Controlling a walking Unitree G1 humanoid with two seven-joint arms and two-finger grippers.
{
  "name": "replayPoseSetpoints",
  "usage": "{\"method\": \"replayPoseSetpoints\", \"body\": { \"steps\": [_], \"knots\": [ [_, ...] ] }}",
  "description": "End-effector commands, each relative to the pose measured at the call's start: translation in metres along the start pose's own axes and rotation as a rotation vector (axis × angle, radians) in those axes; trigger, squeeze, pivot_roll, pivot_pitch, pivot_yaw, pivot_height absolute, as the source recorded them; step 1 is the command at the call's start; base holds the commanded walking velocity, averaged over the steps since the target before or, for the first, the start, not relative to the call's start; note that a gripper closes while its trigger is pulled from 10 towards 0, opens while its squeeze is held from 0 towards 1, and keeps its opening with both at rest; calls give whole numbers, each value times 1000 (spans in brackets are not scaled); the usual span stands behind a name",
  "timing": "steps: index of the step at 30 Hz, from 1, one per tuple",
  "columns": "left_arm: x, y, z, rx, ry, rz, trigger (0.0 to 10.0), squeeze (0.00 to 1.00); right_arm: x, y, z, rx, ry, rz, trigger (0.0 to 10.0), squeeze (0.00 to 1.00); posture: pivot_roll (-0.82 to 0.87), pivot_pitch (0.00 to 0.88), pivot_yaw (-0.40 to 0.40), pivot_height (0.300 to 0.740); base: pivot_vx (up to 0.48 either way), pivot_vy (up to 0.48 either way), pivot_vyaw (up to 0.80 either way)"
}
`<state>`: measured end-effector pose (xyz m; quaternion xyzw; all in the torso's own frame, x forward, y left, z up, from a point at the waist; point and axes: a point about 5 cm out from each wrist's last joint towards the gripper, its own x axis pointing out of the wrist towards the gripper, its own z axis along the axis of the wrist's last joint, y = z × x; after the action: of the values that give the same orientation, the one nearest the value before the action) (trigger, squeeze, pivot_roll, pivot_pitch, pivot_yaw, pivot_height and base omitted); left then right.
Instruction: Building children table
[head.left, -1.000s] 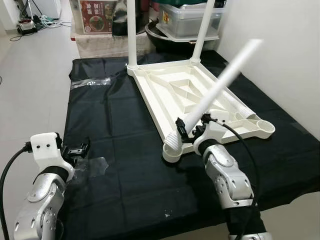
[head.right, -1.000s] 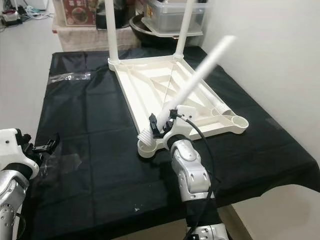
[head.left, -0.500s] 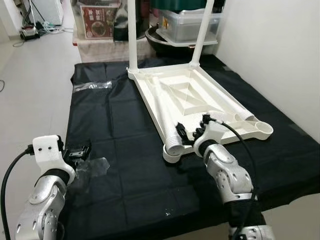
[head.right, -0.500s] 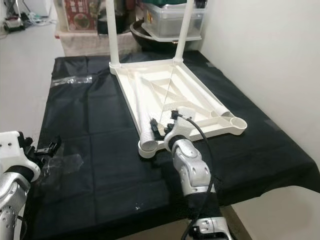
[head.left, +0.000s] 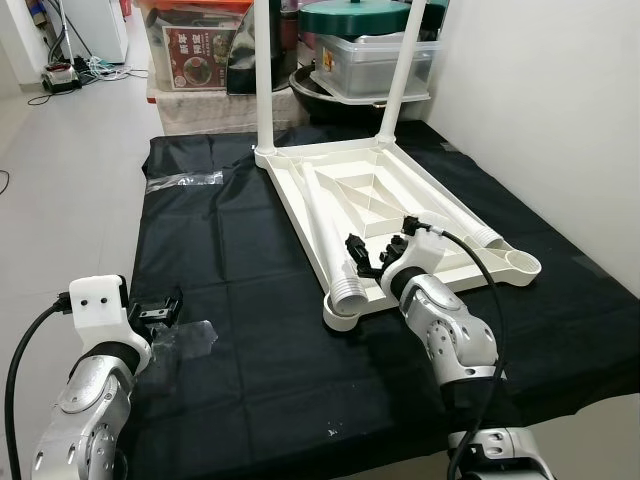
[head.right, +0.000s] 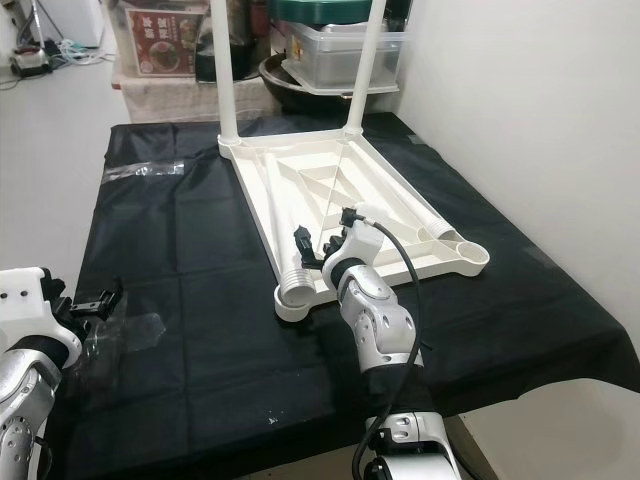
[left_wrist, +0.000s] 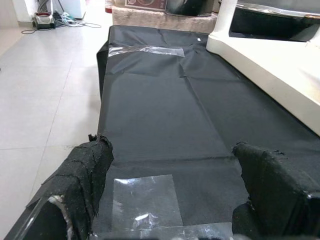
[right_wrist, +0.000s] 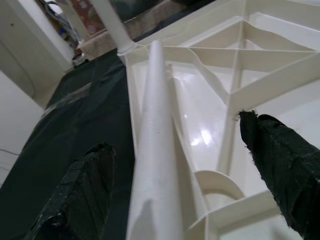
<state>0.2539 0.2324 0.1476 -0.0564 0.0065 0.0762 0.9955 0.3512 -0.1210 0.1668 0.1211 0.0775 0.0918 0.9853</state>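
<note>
Left eye view: table half built, two legs fitted, two sockets empty.

The upside-down tabletop (head.left: 385, 205) lies on the black-covered bench (head.left: 230, 330); two legs (head.left: 264, 75) stand at its 12 o'clock corners. A loose leg (head.left: 330, 235) lies along its 9 o'clock edge, beside the open, empty right hand (head.left: 375, 258). Right wrist view shows this leg between spread fingers, ungripped. Left wrist view shows the left hand (left_wrist: 170, 195) open over clear film (left_wrist: 145, 202).
</note>
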Motion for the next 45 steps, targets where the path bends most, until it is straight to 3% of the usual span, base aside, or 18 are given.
{"method": "replayPoseSetpoints", "body": {
  "steps": [1, 3, 6, 9, 11, 15, 20, 33, 34, 35, 36, 38, 39, 45],
  "knots": [
    [0, 1, -1, 6, 4, 5, 10000, 0, -2, 8, 1, -21, 8, 53, 10000, 0, 46, 0, -89, 740, 0, 0, 0],
    [0, 1, -1, 6, 4, 5, 10000, 0, -2, 8, 1, -21, 8, 53, 10000, 0, 46, 0, -89, 740, 0, 0, 0],
    [0, 0, 0, 7, 5, 8, 10000, 0, -7, 8, -15, -94, 109, 70, 10000, 0, 38, 0, -87, 740, 0, 0, 0],
    [0, 0, 0, 7, 5, 8, 10000, 0, -7, 8, -15, -94, 109, 70, 10000, 0, 38, 0, -87, 740, 0, 0, 0],
    [1, 0, -1, 12, 11, 10, 10000, 0, -11, 9, -30, -144, 209, 90, 10000, 0, 33, 0, -89, 740, 0, 0, 0],
    [2, -1, -2, 12, 16, 12, 10000, 0, -12, 10, -37, -165, 257, 101, 10000, 0, 34, 0, -93, 740, 0, 0, 0],
    [0, 1, -3, 10, 18, 19, 10000, 0, -12, 12, -40, -110, 291, 108, 10000, 0, 35, 0, -95, 740, 0, 0, 0],
    [0, 3, -6, 22, 28, 32, 10000, 0, -8, 8, -50, -111, 355, 83, 10000, 0, 41, 0, -102, 740, 0, 0, 0],
    [0, 3, -6, 23, 28, 34, 10000, 0, -7, 7, -49, -101, 345, 71, 4745, 0, 46, 0, -104, 740, 0, 0, 0],
    [0, 3, -6, 23, 28, 34, 10000, 0, -7, 7, -49, -101, 345, 71, 4745, 0, 46, 0, -104, 740, 0, 0, 0],
    [0, 3, -5, 24, 28, 36, 10000, 0, -6, 7, -48, -98, 334, 71, 1294, 0, 47, 0, -104, 740, 0, 0, 0],
    [0, 3, -5, 24, 28, 36, 10000, 0, -6, 7, -48, -98, 334, 71, 1294, 0, 47, 0, -104, 740, 0, 0, 0],
    [0, 4, -5, 25, 27, 38, 10000, 0, -6, 7, -45, -91, 312, 67, 0, 0, 48, 0, -103, 740, 0, 0, 0],
    [0, 4, -5, 28, 25, 33, 10000, 0, -7, 13, -32, -44, 216, 122, 0, 0, 45, 0, -96, 740, 0, 0, 0]
  ]
}}
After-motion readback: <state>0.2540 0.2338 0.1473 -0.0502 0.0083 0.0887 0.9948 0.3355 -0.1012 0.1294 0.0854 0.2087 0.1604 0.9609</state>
